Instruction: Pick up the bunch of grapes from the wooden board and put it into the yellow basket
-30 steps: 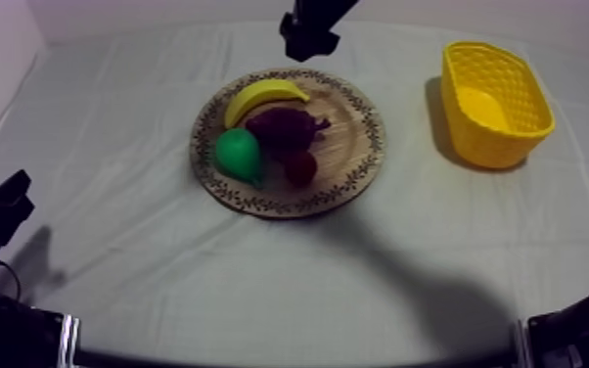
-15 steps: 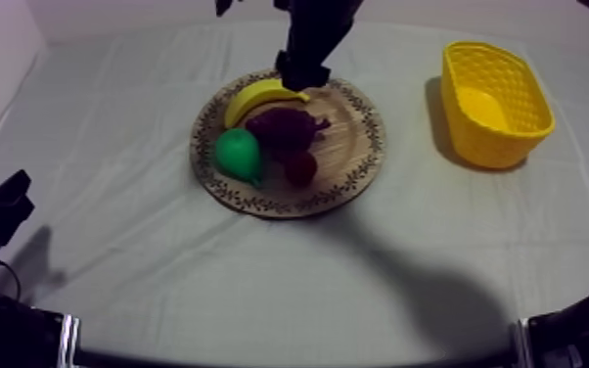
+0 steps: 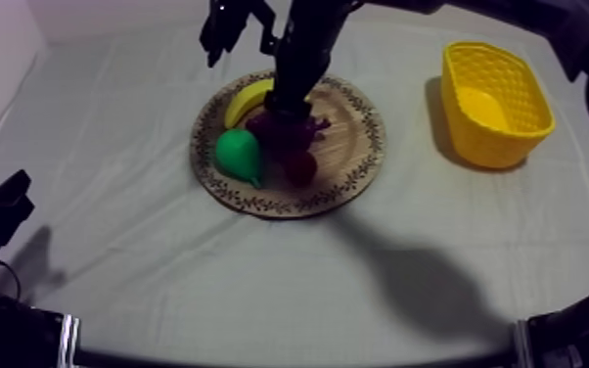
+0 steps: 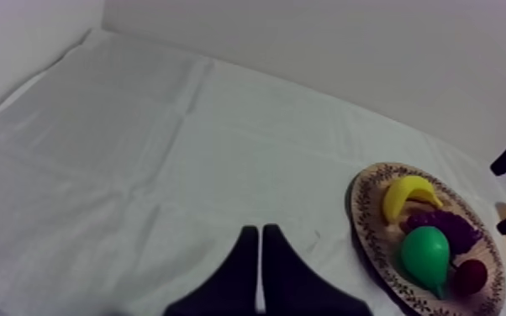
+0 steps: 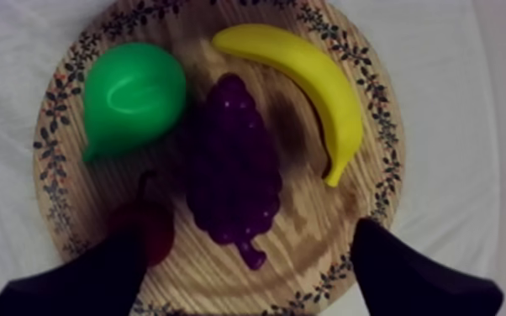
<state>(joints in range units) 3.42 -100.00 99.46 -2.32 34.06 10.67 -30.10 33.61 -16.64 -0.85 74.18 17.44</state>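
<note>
My right gripper [image 5: 248, 239] hangs wide open and empty over the grapes [image 5: 231, 168], which lie at the middle of the board [image 5: 307, 239] and look light, stiff and bumpy, so I'd pinch the bunch across its broad middle.

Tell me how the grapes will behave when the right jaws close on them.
The bunch of grapes looks like one moulded piece: probably stiff and light. Its bumpy surface may grip well. It lies flat, so rolling seems unlikely; the pear close beside may get nudged.
</note>
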